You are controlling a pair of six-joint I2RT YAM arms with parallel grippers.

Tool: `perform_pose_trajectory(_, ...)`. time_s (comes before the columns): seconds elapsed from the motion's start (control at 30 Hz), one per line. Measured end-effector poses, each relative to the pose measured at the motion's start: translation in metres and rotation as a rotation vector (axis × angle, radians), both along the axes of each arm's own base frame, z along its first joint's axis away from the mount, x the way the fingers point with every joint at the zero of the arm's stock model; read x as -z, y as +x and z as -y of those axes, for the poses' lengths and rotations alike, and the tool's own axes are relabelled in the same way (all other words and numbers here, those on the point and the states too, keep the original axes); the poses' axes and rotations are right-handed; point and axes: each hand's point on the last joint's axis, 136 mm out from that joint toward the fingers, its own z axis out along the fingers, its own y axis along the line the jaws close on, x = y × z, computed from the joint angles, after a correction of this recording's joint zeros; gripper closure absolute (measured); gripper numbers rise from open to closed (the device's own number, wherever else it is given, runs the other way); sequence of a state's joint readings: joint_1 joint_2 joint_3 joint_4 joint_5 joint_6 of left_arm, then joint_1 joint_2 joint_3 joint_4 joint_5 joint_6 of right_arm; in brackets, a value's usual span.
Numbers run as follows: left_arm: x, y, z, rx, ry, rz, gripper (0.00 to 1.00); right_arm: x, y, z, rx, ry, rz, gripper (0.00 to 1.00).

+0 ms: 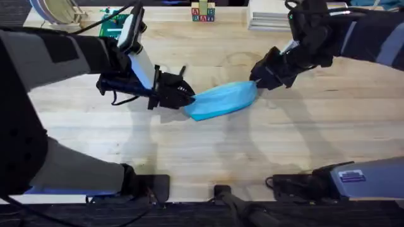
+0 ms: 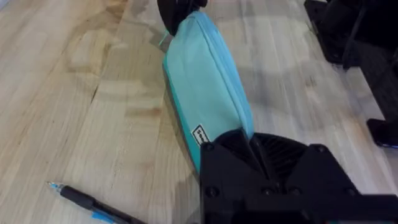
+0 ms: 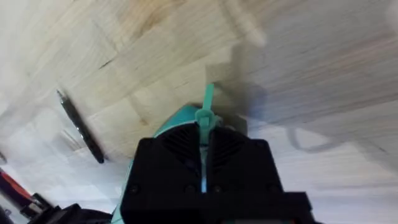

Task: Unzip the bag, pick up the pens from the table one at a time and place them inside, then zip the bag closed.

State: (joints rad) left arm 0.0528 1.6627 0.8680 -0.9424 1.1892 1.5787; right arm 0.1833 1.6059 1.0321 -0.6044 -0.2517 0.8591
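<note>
The light-blue bag lies slanted in the middle of the table. My left gripper is shut on its near-left end, the fingers pinching the fabric beside a small label. My right gripper is shut at the opposite end, where the teal zipper pull sticks out from between the fingers. In the left wrist view the bag looks closed along its top seam. A black pen lies on the wood close to the left gripper, and the right wrist view shows a black pen too.
Along the far edge stand letter blocks, a green box and a stack of papers. A red object shows at the right wrist view's edge. Bare wood stretches in front of the bag toward the arm bases.
</note>
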Motion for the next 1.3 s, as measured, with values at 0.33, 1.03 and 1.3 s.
perform_pose_trajectory(0.33,0.0,0.0,0.0,0.0,0.0,0.0,0.96,-0.038,0.001,0.008,-0.057,-0.05,0.142,0.968)
perform_pose_trajectory(1.03,0.0,0.0,0.001,0.003,0.001,0.001,0.96,-0.054,-0.003,-0.011,-0.186,-0.09,0.233,0.967)
perform_pose_trajectory(1.3,0.0,0.0,0.0,0.003,0.003,0.0,0.96,-0.063,-0.005,-0.018,-0.277,-0.126,0.295,0.967)
